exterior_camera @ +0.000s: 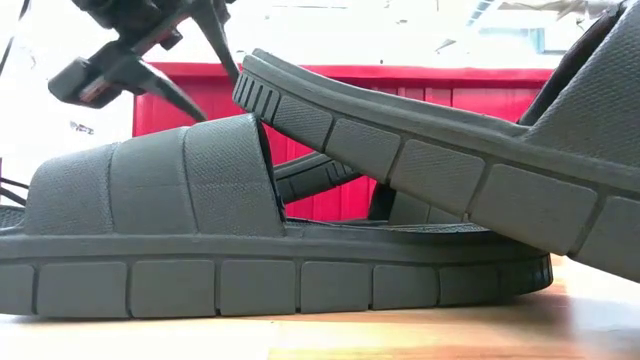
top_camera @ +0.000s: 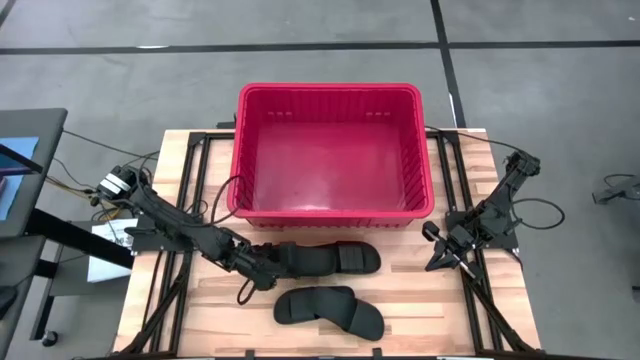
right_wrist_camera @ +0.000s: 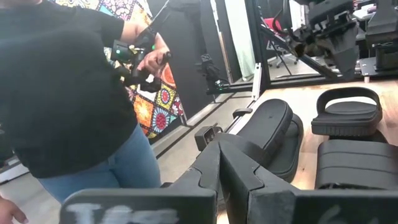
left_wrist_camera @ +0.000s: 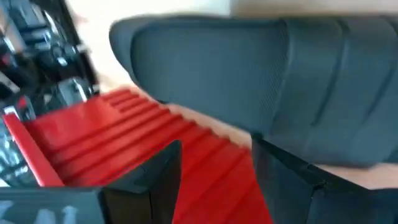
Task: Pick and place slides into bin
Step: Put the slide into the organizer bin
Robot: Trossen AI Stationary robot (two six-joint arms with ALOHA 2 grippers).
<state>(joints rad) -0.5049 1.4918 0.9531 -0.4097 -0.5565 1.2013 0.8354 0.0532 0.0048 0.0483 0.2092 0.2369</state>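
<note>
The red bin (top_camera: 330, 90) stands at the table's far middle. Two black slides lie overlapped just in front of it. Nearer, another slide (top_camera: 310, 305) lies flat (exterior_camera: 200, 240), and a fourth (exterior_camera: 430, 140) leans tilted on it with one end raised. My left gripper (top_camera: 262, 265) is open at the left end of the far slides, which fill the left wrist view (left_wrist_camera: 249, 81) beyond the fingers. My right gripper (top_camera: 432, 262) is shut and empty at the table's right side. My left gripper stands open at the far slides' left end (top_camera: 280, 262). Its fingers (left_wrist_camera: 155, 180) do not touch the slides.
The table's bare wood (top_camera: 200, 320) shows at the near left and near right. A person in a black shirt and jeans (right_wrist_camera: 68, 87) stands at the table's near side, holding a device. Black frame rails (top_camera: 195, 200) run along both sides.
</note>
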